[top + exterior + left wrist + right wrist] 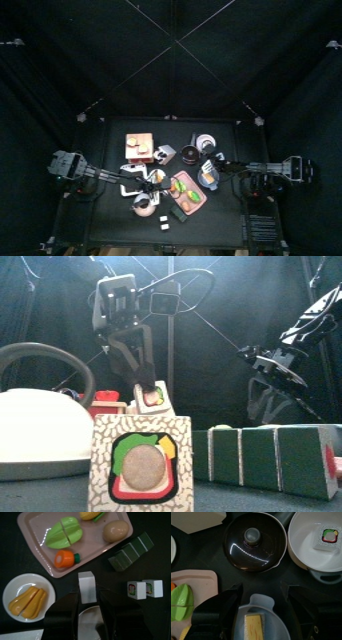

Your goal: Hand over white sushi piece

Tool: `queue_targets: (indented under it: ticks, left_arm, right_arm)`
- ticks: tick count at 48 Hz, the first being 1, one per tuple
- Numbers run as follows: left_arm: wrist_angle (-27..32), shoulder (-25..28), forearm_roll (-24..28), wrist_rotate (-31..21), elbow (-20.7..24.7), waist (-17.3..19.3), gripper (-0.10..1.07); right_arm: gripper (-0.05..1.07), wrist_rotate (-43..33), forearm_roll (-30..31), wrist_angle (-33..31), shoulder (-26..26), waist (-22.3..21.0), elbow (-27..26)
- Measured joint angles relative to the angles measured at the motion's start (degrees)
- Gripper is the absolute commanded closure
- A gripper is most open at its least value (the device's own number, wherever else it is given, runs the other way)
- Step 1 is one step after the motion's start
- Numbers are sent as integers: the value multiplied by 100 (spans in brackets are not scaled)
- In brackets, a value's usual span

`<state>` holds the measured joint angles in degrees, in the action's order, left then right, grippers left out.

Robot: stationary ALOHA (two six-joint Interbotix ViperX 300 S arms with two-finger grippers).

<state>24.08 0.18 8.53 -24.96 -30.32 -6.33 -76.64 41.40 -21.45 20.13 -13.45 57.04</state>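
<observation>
The white sushi piece is a small white block gripped between the tips of my left gripper. In the front view it hangs low above the table with a red and green face showing, held by the left gripper. In the top view the left gripper is over the table's left middle. My right gripper is open and empty, hovering over a grey dish that holds a yellow piece. It hangs at the right in the front view.
A pink tray holds green vegetables, a carrot and an egg. A white plate holds yellow food. A dark green sushi block and two small white sushi pieces lie nearby. A black lidded pot and a white pan sit beyond the right gripper.
</observation>
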Motion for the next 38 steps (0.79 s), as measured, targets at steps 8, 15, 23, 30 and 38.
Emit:
queue_targets:
  ticks: [8,15,23,30,38]
  left_arm:
    - [-431,-290,475,26,-167,185,37]
    - [-1011,-571,932,26,-404,378,37]
    - [-1846,-809,1072,26,-756,694,37]
    - [-2628,-1063,1090,26,-1063,967,37]
    - [-3270,-1178,1151,35,-1433,1134,37]
  right_arm:
    - [9,9,308,26,35,97,-202]
    - [9,9,747,299,123,202,-439]
    - [9,0,1213,949,123,264,-650]
    - [9,0,1503,1688,105,264,-738]
    - [9,0,1591,2426,18,272,-861]
